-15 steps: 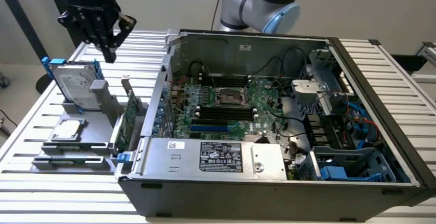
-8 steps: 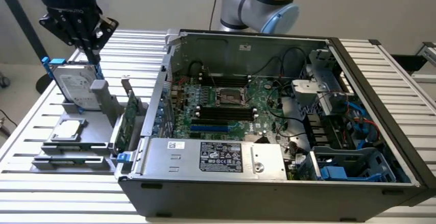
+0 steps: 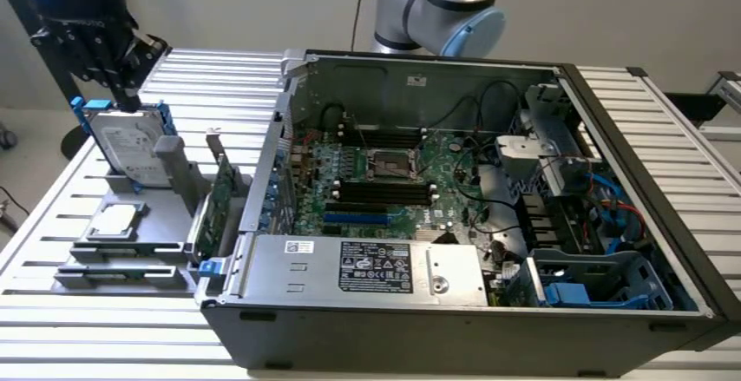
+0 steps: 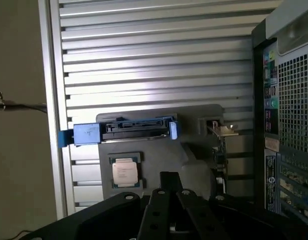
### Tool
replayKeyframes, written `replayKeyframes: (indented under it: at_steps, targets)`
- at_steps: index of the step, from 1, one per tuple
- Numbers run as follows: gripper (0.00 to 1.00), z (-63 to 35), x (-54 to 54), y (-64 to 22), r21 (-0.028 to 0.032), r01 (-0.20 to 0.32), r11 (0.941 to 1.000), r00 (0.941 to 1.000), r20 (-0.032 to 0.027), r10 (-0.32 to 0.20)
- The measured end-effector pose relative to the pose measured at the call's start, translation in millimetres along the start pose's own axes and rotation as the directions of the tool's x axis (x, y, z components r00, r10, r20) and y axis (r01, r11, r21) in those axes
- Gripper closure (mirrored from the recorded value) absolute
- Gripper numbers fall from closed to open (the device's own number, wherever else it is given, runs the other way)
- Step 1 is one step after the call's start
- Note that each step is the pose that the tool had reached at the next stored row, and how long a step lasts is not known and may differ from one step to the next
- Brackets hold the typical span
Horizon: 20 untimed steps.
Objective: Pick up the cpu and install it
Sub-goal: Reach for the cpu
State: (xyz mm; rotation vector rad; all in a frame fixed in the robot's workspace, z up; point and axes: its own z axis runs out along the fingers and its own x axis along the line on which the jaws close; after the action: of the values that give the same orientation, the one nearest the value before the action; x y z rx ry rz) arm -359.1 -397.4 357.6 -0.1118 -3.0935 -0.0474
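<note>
The cpu (image 3: 116,220) is a small square chip with a silvery top. It lies flat in a grey holder (image 3: 127,246) on the slatted table, at the exterior view's left. In the wrist view the cpu (image 4: 125,172) sits just beyond the black fingertips (image 4: 168,179). My gripper (image 3: 121,99) hangs above the upright hard drive (image 3: 130,147), well above the cpu, shut and holding nothing. The open computer case (image 3: 463,312) shows its motherboard, with the empty cpu socket (image 3: 388,164) near the middle.
The silver hard drive with blue rails (image 4: 124,131) stands in the grey holder behind the cpu. A green circuit card (image 3: 214,203) stands on edge between the holder and the case wall. The case's grille side (image 4: 293,100) is close by.
</note>
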Motion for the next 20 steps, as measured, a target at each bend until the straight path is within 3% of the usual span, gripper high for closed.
replayKeyframes:
  at_steps: [6,13,17,20]
  targets:
    - [0.89,5.7,26.9,-2.0,0.0023,0.0,1.0,1.0,-0.0038,0.0]
    - [0.89,11.7,57.5,-1.9,0.0069,0.0,1.0,1.0,-0.0037,0.0]
    - [0.89,12.4,64.1,7.1,0.0116,0.006,0.9999,1.0,-0.0031,-0.006]
    - [0.89,12.4,64.9,7.7,0.0146,0.006,0.9999,1.0,-0.0018,-0.006]
